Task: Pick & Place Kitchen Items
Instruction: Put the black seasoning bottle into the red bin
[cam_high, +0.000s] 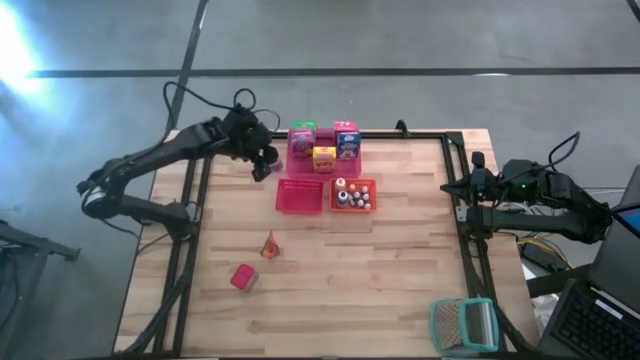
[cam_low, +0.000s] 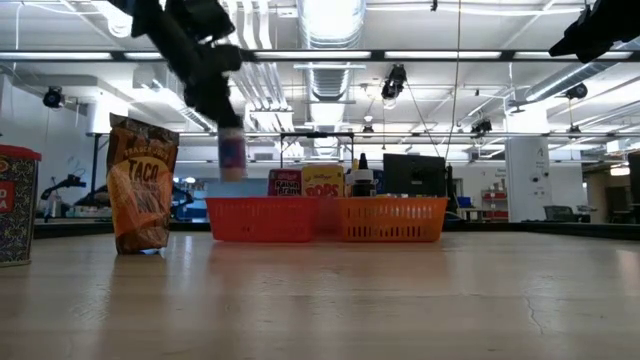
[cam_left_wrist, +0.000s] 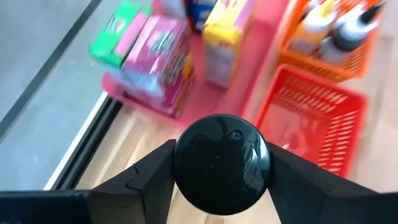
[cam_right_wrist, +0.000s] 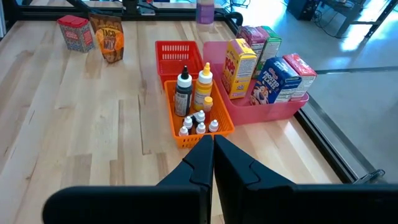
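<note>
My left gripper (cam_high: 264, 163) hangs above the table just left of the pink tray (cam_high: 322, 168), shut on a small bottle (cam_low: 232, 158) with a round black cap (cam_left_wrist: 222, 163). Colourful cartons (cam_high: 322, 145) stand in that tray. In front of it sit a red basket (cam_high: 300, 196) and an orange basket (cam_high: 353, 194) of small bottles. A taco bag (cam_high: 270, 246) and a red can (cam_high: 243, 277) stand on the table nearer the front. My right gripper (cam_right_wrist: 212, 146) waits shut at the table's right edge, touching nothing. My left gripper pinches the small bottle between its two fingers, one finger (cam_left_wrist: 146, 180) on each side of the black cap (cam_left_wrist: 186, 168). The fingers slant down from the table's left side. The bottle hangs upright below them (cam_low: 232, 165), lifted clear of the table.
A teal-framed wire-mesh thing (cam_high: 463, 323) lies at the table's near right corner. Black rails (cam_high: 190, 200) run along the table's left and right sides. Bare wood lies between the baskets and the front edge.
</note>
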